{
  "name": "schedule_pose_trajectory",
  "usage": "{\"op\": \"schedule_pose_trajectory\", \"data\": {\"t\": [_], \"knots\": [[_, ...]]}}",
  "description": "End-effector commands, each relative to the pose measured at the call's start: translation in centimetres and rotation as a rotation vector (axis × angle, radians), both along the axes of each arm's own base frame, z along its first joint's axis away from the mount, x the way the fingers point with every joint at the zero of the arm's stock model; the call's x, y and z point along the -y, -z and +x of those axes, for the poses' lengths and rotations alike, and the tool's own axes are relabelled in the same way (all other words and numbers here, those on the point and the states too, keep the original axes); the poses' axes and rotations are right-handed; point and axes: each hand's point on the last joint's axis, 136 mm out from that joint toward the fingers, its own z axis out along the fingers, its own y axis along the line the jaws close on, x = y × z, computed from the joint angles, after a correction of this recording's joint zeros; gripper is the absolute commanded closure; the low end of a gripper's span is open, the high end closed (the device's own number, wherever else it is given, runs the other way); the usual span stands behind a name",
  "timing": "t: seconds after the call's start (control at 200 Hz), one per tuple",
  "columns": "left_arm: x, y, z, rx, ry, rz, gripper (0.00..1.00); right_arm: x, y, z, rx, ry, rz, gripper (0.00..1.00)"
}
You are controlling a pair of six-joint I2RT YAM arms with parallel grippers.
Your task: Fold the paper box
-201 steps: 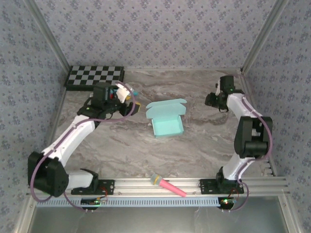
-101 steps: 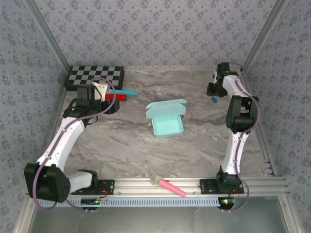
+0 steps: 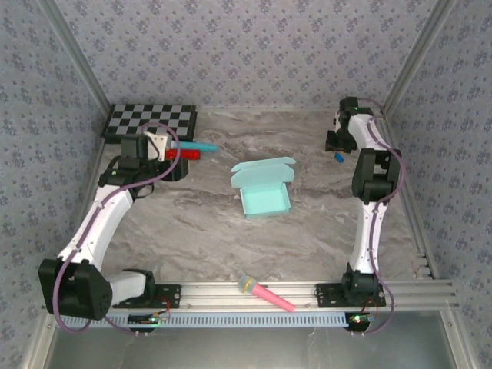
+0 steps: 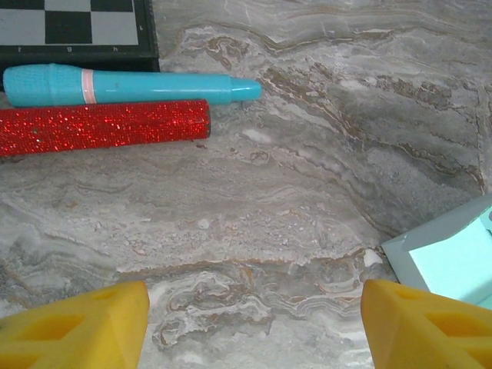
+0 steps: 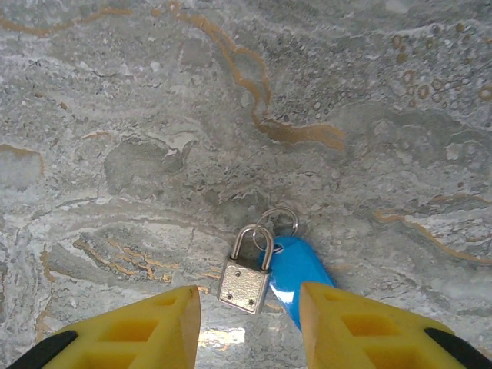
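Observation:
The paper box (image 3: 263, 188), pale aqua card, lies partly formed in the middle of the table with its lid flap standing toward the back. Its corner (image 4: 453, 257) shows at the right of the left wrist view. My left gripper (image 3: 171, 165) hovers well to the left of it, open (image 4: 254, 323), with bare marble between its yellow fingers (image 4: 84, 327). My right gripper (image 3: 336, 141) is at the far right corner, away from the box. It stands open (image 5: 250, 323), its fingertips astride the lower end of a small padlock (image 5: 244, 284) without touching it.
A teal pen (image 4: 131, 84) and a red glitter stick (image 4: 104, 127) lie beside the checkerboard (image 3: 150, 121) at the back left. A blue key tag (image 5: 301, 278) is ringed to the padlock. A pink toy microphone (image 3: 265, 293) rests on the front rail.
My left arm has drawn back to the left, away from the box, uncovering the pen and red stick. My right arm has come lower at the far right corner. The box has not moved.

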Motion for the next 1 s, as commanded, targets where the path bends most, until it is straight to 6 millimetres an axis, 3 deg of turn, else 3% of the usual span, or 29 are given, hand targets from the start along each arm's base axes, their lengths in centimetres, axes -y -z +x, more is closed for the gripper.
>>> {"op": "schedule_pose_trajectory", "data": {"t": [0.0,0.68,0.995], "knots": [[0.3,-0.4,0.0,-0.02,0.004,-0.029,0.27,-0.4,1.1,-0.8,-0.065,0.013,-0.004,0.62],[0.6,-0.2,-0.1,-0.035,0.014,-0.049,0.27,-0.7,4.2,-1.1,-0.116,0.069,-0.004,0.64],[0.8,-0.1,-0.1,-0.042,0.022,-0.054,0.27,-0.6,5.0,-1.7,-0.145,0.079,0.001,0.76]]}}
